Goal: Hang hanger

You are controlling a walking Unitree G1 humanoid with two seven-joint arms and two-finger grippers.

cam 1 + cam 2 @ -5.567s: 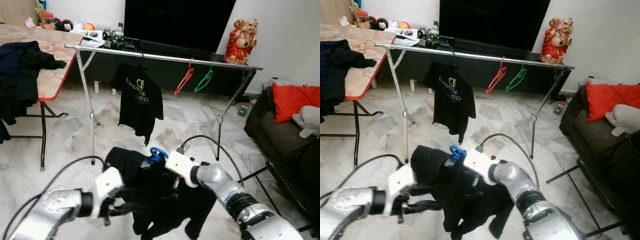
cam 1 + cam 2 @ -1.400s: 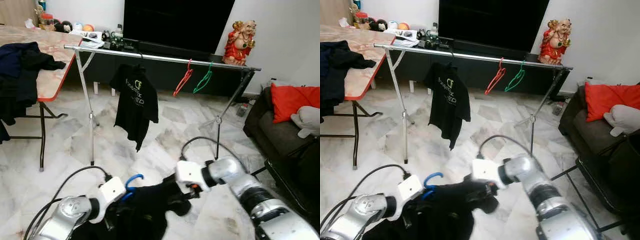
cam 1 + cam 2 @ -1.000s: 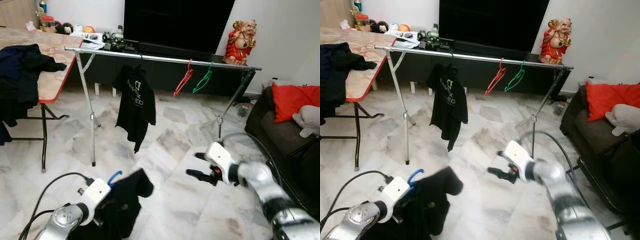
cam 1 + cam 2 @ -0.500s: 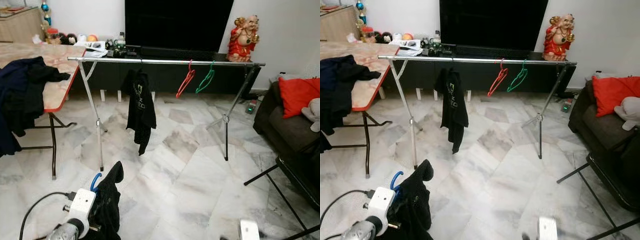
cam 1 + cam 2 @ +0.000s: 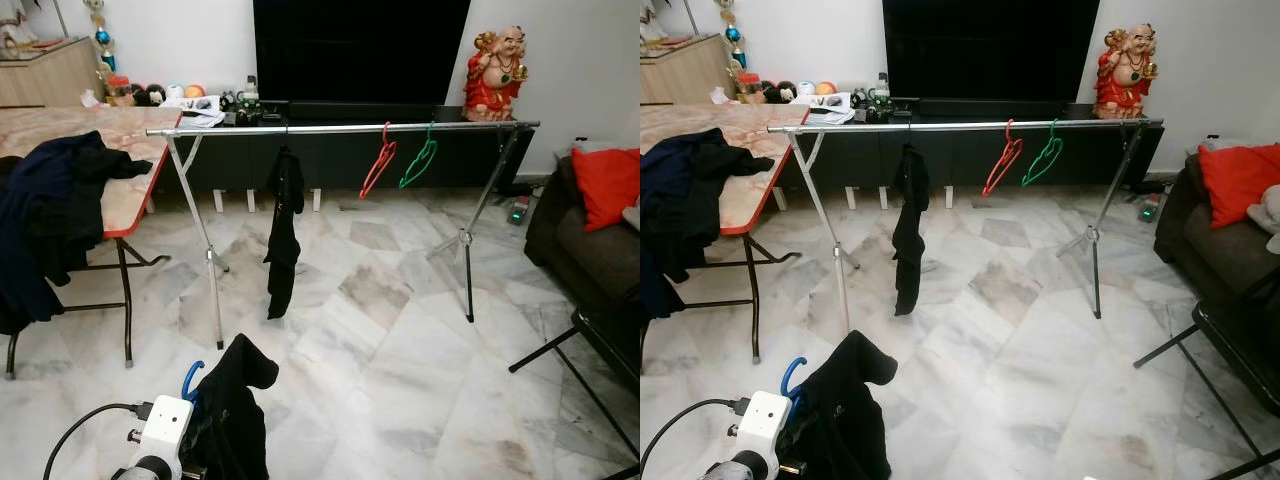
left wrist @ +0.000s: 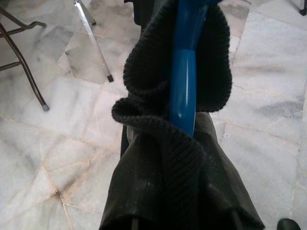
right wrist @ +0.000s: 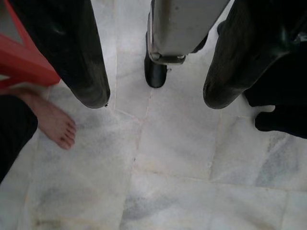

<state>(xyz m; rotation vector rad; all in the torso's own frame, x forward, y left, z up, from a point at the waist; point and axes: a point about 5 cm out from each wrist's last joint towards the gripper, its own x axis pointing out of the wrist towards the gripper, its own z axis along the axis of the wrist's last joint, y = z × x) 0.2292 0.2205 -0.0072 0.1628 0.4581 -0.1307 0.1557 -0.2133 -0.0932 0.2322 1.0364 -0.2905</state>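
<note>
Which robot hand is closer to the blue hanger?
Left. The left gripper holds the blue hanger with the black garment on it. The right gripper hangs open above the floor, away from the hanger.

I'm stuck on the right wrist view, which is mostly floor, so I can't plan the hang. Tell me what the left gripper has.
Observer: The left gripper holds a blue hanger with a black garment draped over it, low above the floor.
Operator: Report what is on the rail.
Observer: The rail carries a black shirt, a red hanger and a green hanger.
Operator: Name a free spot.
Observer: The stretch of rail between the black shirt and the red hanger is bare.
</note>
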